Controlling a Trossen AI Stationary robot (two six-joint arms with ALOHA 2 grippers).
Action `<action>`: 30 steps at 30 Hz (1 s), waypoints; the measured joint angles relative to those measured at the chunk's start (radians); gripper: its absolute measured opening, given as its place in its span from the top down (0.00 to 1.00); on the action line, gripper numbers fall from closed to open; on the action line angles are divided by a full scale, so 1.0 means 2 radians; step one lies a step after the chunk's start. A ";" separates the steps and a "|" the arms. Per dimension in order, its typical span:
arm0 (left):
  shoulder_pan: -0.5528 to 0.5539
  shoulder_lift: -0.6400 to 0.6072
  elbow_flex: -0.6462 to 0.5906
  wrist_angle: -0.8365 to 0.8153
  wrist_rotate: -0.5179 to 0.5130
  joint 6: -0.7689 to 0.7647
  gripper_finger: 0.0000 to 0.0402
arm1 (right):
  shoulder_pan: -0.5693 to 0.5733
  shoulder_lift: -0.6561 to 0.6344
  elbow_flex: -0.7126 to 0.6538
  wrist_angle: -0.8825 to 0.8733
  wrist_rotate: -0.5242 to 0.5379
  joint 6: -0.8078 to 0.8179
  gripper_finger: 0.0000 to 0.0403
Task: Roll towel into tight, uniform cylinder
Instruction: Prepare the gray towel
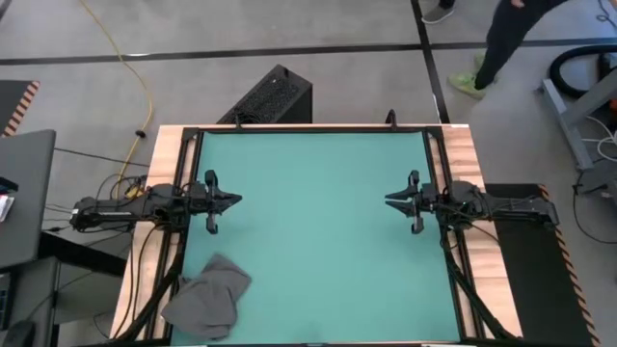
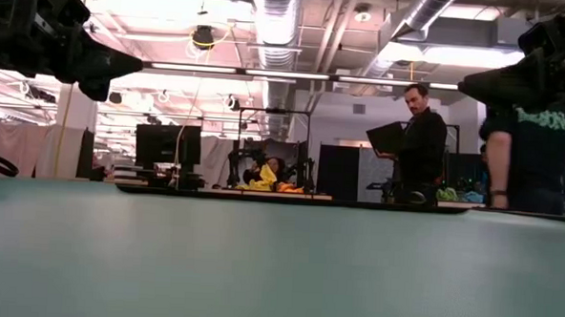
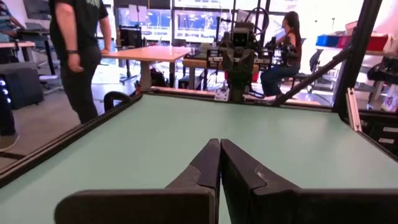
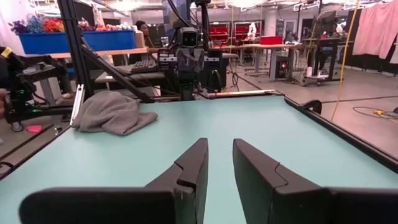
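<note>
The dark grey towel (image 1: pixel 207 299) lies crumpled in a heap at the near left corner of the teal mat (image 1: pixel 318 231), its near part over the mat's edge. It also shows in the right wrist view (image 4: pixel 112 112). My left gripper (image 1: pixel 236 200) hovers over the mat's left side, shut and empty, its fingertips meeting in the left wrist view (image 3: pixel 219 143). My right gripper (image 1: pixel 388 200) hovers over the mat's right side, facing the left one, its fingers a little apart (image 4: pixel 220 146) and empty. The towel is out of the low view.
A black frame (image 1: pixel 439 164) borders the mat on the wooden table. A black box (image 1: pixel 275 96) stands on the floor beyond the far edge. People stand in the room beyond the table (image 2: pixel 417 136). The mat's middle is bare.
</note>
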State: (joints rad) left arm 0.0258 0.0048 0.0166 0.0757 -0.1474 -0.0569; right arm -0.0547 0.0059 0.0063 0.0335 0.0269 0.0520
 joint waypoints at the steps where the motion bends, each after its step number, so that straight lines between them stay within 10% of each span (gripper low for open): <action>1: 0.000 0.000 0.000 0.000 0.000 -0.004 1.00 | 0.000 0.000 0.000 0.000 0.000 0.005 0.74; 30: 0.000 0.001 0.000 -0.008 -0.024 -0.097 1.00 | 0.001 0.000 0.000 0.003 0.000 0.015 0.74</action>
State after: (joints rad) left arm 0.0250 0.0067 0.0166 0.0589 -0.1955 -0.2514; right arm -0.0528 0.0063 0.0067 0.0400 0.0266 0.0818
